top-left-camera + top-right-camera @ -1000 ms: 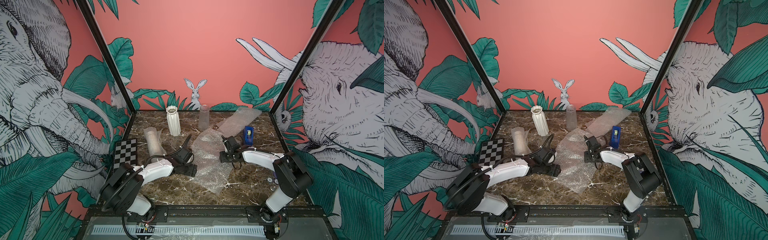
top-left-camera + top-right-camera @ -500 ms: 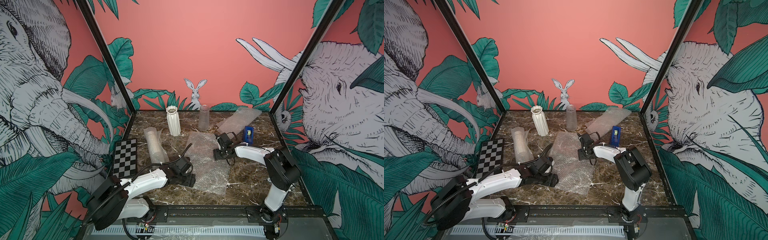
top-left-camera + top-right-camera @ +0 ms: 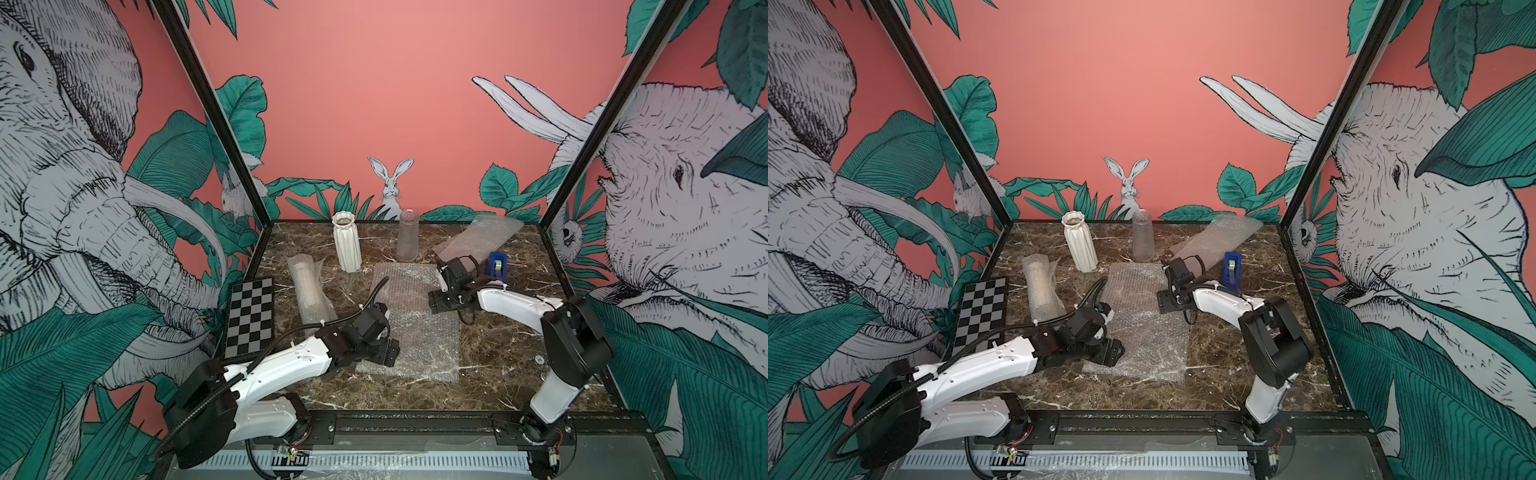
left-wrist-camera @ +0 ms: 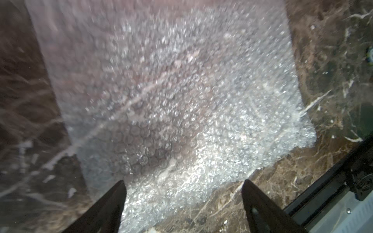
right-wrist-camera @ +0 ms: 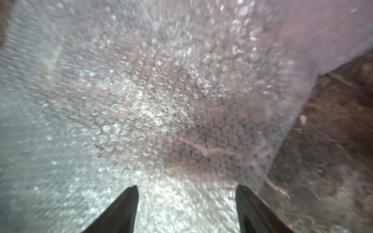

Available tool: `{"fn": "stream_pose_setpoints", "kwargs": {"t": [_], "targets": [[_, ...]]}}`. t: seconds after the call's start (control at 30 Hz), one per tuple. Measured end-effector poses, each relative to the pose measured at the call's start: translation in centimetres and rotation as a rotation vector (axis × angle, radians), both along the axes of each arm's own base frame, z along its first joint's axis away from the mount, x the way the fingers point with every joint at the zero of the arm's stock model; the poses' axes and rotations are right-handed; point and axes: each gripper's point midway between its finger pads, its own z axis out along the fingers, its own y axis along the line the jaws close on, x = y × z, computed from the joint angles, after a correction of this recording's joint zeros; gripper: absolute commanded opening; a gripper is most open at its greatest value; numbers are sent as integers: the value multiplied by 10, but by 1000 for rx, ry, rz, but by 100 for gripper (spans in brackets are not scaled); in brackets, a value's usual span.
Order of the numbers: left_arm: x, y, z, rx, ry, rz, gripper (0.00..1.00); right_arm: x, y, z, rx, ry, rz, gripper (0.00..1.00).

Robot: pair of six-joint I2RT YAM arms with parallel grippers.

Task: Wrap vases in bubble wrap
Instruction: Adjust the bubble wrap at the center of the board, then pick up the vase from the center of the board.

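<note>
Empty, the left hand (image 4: 183,181) and right hand (image 5: 186,186) are gaping over bubble wrap (image 3: 409,316) near white vase (image 3: 347,243); shallow pinching risks skidding it.

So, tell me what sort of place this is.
Probably a robot test cell, not a home or shop: a left arm and right arm mounted at the front of a marble-look tabletop, a checkerboard calibration board, and printed jungle mural panels in a black frame.

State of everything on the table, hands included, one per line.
White ribbed vase: upright, unwrapped.
Glass vase: upright, unwrapped.
Rolled bundle: lying down, wrapped in bubble wrap.
Middle sheet: bubble wrap, flat, unrolled.
Back sheet: spread out.
Tape dispenser: upright.
Left hand: open, above Middle sheet.
Right hand: open, above Middle sheet.
</note>
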Motion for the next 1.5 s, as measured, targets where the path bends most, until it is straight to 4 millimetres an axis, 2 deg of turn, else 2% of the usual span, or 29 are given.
{"fn": "stream_pose_setpoints", "kwargs": {"t": [0.1, 0.17, 0.23, 0.33, 0.4, 0.47, 0.6, 0.7, 0.9, 1.0, 1.1, 1.37, 1.5], "targets": [[30, -1, 48, -34, -122, 23, 94, -3, -7, 41, 62, -120, -2, 84], [55, 12, 76, -44, -202, 82, 99, -1, -7, 64, 105, -194, 2, 85], [78, 34, 98, -23, -280, 159, 99, 2, -5, 81, 141, -254, 6, 87], [107, 66, 124, 22, -369, 277, 100, 0, -5, 85, 169, -295, 7, 90], [123, 85, 137, 41, -409, 336, 99, -5, -8, 82, 178, -305, 3, 98], [139, 100, 144, 53, -440, 375, 100, -10, -12, 78, 181, -309, 1, 99], [175, 120, 140, 113, -454, 396, 100, -17, -20, 76, 183, -336, -14, 99], [201, 121, 133, 118, -457, 365, 99, -22, -29, 80, 183, -371, -36, 99], [237, 126, 114, 51, -459, 312, 100, -35, -48, 84, 184, -443, -74, 99], [251, 126, 105, 38, -468, 292, 100, -40, -53, 79, 175, -450, -76, 99], [260, 118, 100, 23, -487, 248, 100, -43, -55, 72, 165, -439, -73, 99], [278, 113, 104, 23, -574, 215, 100, -43, -53, 60, 158, -406, -65, 99], [287, 114, 96, 37, -584, 226, 100, -44, -50, 57, 163, -394, -57, 99]]}}
